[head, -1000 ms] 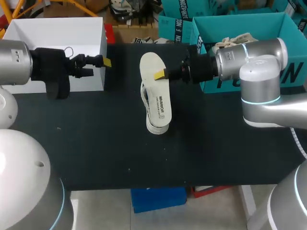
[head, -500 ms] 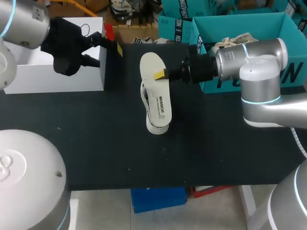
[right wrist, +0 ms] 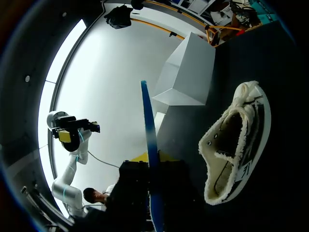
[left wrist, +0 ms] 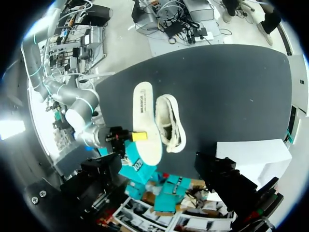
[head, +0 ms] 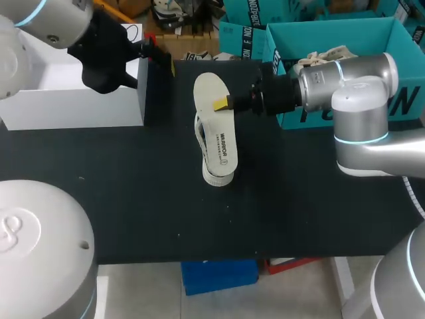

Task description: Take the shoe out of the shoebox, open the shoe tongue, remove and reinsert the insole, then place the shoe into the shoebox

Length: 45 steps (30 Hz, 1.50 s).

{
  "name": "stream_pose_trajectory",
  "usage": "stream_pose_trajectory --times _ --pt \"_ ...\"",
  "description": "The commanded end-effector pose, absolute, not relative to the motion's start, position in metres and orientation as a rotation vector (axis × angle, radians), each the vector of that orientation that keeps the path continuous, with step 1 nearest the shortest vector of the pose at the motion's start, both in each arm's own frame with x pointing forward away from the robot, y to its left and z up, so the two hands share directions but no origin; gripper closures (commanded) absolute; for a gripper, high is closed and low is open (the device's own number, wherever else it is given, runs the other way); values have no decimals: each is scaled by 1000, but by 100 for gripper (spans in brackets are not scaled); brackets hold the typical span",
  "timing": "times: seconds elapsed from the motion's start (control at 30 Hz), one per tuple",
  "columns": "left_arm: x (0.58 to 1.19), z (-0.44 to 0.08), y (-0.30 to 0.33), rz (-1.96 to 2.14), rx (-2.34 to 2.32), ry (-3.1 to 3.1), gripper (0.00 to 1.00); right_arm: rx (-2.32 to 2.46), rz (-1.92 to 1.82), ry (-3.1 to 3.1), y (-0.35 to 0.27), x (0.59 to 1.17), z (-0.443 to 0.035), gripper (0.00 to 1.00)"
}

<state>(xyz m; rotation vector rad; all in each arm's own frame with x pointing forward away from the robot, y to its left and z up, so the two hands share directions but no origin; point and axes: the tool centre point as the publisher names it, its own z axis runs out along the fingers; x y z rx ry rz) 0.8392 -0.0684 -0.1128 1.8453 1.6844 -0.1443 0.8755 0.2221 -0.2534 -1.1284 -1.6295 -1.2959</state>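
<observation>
Left jaws have swung up by the white cardboard shoebox (head: 73,106), released. Right jaws clench the white foam insole (head: 211,90), with the white lace-up shoe (left wrist: 171,121) standing upright just below them; I would feed it in toe-first.

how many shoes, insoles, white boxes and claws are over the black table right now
shoe: 1
insole: 1
white box: 1
claw: 2 (left claw, right claw)
total: 5
</observation>
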Motion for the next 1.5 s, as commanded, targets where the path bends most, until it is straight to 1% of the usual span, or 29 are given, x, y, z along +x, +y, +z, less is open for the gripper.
stream_pose_trajectory --times 0.03,0.1,0.27,0.67,1.03,1.5 --pt "857 -107 -62 -68 1832 1853 0 -1131 -1295 -1630 224 876 -254 100" --pt "868 -102 -61 -116 1815 1925 0 -1131 -1295 -1630 224 876 -254 100" --pt "885 -97 -71 -8 1799 1977 0 -1131 -1295 -1630 224 876 -254 100" --pt "913 -127 -115 86 1918 2075 0 -1131 -1295 -1630 224 876 -254 100" --pt "941 -145 -130 98 1922 2084 0 -1131 -1295 -1630 224 876 -254 100" --pt "955 -155 -144 89 1918 2078 0 -1131 -1295 -1630 224 876 -254 100"
